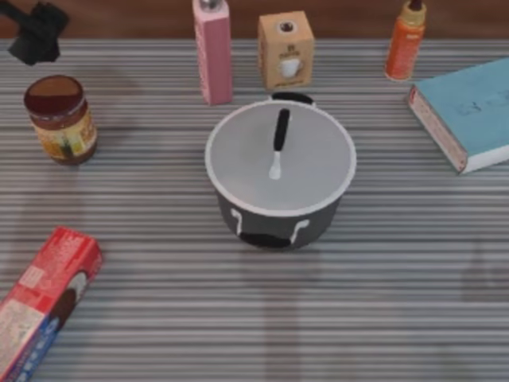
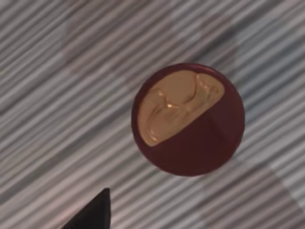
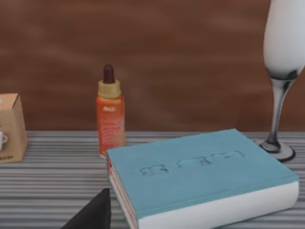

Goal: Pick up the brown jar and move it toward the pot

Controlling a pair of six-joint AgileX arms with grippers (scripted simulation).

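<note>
The brown jar [image 1: 60, 119] stands upright at the table's left side, with a dark brown lid and an orange-yellow label. My left gripper [image 1: 36, 33] hovers at the far left corner, behind the jar and apart from it. The left wrist view looks straight down on the jar's lid [image 2: 188, 119]. One black fingertip [image 2: 97, 210] shows well clear of the lid, and the gripper is open and empty. The pot [image 1: 280, 171] sits mid-table, dark grey with a white rim, a grey lid and a bar handle. My right arm is outside the top view; its open gripper's fingertip [image 3: 97, 212] shows beside the teal book [image 3: 200, 174].
Behind the pot stand a pink carton [image 1: 213, 52] and a tan box [image 1: 285, 49]. An orange dropper bottle [image 1: 406, 40] and the teal book [image 1: 469, 111] lie at the right. A red box [image 1: 44, 302] lies at the front left. A white glass [image 3: 283, 71] stands beyond the book.
</note>
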